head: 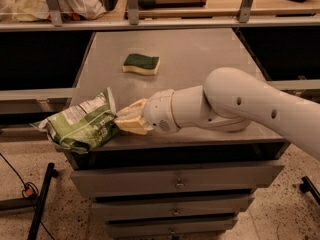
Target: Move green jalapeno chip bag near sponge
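Note:
The green jalapeno chip bag (82, 125) lies crinkled at the front left corner of the grey metal table (200, 59), partly hanging over the left edge, label panel up. My gripper (124, 121) reaches in from the right, low over the table. Its cream fingers (131, 127) are closed on the bag's right edge. The sponge (141, 64), dark green on top with a pale yellow base, lies further back on the table, apart from the bag and the gripper.
My white arm (235, 106) crosses the front right of the table. Drawers (175, 184) sit below the table front. A shelf rail (160, 23) with posts and bagged items runs behind. A black stand leg (42, 194) and a cable lie on the floor at left.

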